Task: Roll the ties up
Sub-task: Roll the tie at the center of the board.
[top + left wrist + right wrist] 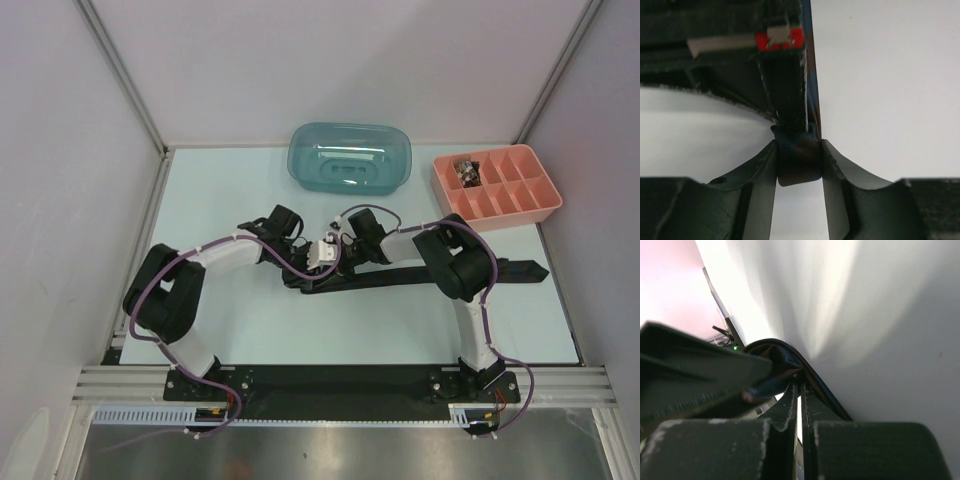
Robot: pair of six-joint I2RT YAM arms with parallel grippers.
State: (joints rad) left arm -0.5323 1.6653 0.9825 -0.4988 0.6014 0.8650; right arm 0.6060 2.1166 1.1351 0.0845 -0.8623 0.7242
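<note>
Presently, the long, narrow black fabric necktie (515, 270) lies flat across the middle of the pale desk (250, 330), its pointed tip reaching toward the right edge. Treat it as light, limp and probably slippery: expect it to sag and to unroll if released. The left fingers (760, 170) pinch the folded end of the necktie, with cloth filling the gap between them. The right fingers (816, 412) are pressed together at the same fold; you cannot tell whether cloth is caught between them. Take hold at the folded end, across the full width.
</note>
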